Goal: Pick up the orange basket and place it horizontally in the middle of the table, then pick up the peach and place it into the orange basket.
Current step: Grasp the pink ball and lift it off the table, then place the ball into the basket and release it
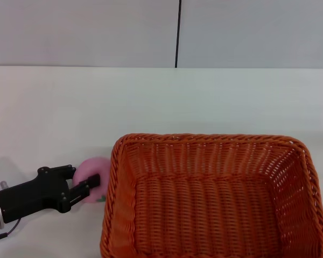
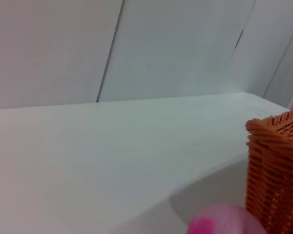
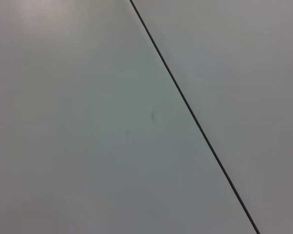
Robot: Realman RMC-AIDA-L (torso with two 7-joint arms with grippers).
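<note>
The orange basket (image 1: pixel 215 199) lies flat on the white table (image 1: pixel 151 102), long side across, at the near middle to right. Its near edge runs out of the head view. The peach (image 1: pixel 95 171), pale pink with a small green leaf, rests on the table just outside the basket's left wall. My left gripper (image 1: pixel 90 181) reaches in from the left and is right at the peach, partly covering its near side. The left wrist view shows the peach (image 2: pixel 223 222) close up beside the basket's corner (image 2: pixel 278 170). The right arm is out of the head view.
A grey-white wall (image 1: pixel 97 32) with a dark vertical seam (image 1: pixel 178 32) stands behind the table. Bare tabletop spreads behind the basket and to the far left. The right wrist view shows only a plain grey panel with a dark seam (image 3: pixel 195 122).
</note>
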